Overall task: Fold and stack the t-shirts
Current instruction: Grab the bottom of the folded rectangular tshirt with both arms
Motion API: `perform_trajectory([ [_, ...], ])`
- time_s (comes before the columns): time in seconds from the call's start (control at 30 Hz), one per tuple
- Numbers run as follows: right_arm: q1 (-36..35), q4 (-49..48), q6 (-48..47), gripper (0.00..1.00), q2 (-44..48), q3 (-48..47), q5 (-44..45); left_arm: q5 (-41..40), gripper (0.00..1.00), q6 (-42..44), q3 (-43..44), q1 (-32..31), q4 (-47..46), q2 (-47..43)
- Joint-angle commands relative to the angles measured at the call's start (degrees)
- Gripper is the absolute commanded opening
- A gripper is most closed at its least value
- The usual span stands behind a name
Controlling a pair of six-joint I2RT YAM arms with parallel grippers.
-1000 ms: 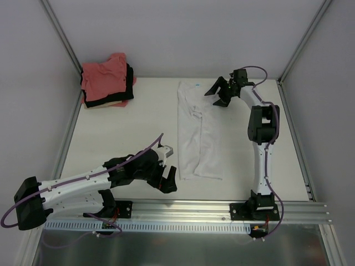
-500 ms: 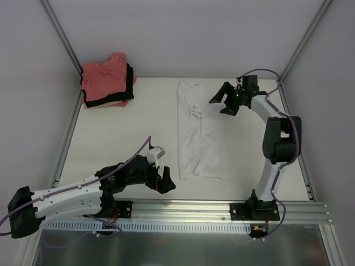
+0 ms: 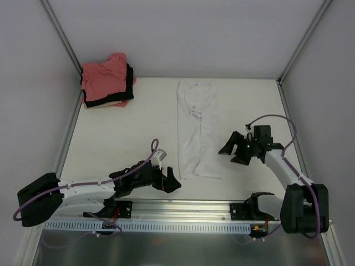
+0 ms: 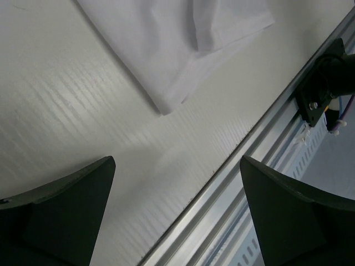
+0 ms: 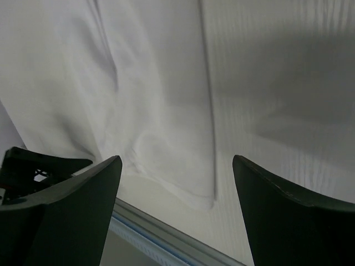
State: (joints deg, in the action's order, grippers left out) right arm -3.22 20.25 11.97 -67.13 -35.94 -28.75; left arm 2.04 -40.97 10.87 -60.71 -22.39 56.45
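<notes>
White laminate table [image 3: 127, 133] forms the work surface, bounded at its near edge by an aluminium rail [image 3: 188, 209] that carries both arm bases.

White t-shirt [image 3: 197, 130]: lies flat at the centre of the table, folded lengthwise into a narrow strip running from the far edge toward the rail. Collar end is far, hem end is near. No gripper touches it.

Stack [image 3: 107, 83]: sits in the far-left corner, well apart from the white t-shirt. Salmon-pink shirt [image 3: 104, 76] on top, black shirt [image 3: 129, 83] beneath it, pale cream shirt [image 3: 97, 105] showing at the bottom edge.

Left gripper [image 3: 173, 183]: low over the table, just left of the near-left hem corner of the strip. Jaws spread wide, nothing between them. The left wrist view shows that corner [image 4: 166, 44] ahead of the fingers, with bare table between.

Right gripper [image 3: 228, 155]: just right of the strip's near portion, jaws spread, holding nothing. The right wrist view shows the hem [image 5: 150, 83] ahead of the fingers.

Neck label [image 3: 198, 85]: small blue mark at the collar.
</notes>
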Motion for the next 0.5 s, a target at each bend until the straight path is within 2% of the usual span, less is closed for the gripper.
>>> perform_trajectory([
  [0.0,0.2,1.1,0.2,0.86,6.5,6.2,-1.2,-3.2,0.99,0.7,3.3,-0.4,-11.5,5.9],
  [0.13,0.2,3.9,0.7,0.86,15.4,11.7,-0.7,-4.2,0.99,2.3,5.6,-0.6,-13.8,11.4],
  [0.47,0.1,8.3,3.0,0.86,25.5,17.2,-2.2,-3.3,0.99,2.0,9.7,-0.7,-20.4,25.2],
])
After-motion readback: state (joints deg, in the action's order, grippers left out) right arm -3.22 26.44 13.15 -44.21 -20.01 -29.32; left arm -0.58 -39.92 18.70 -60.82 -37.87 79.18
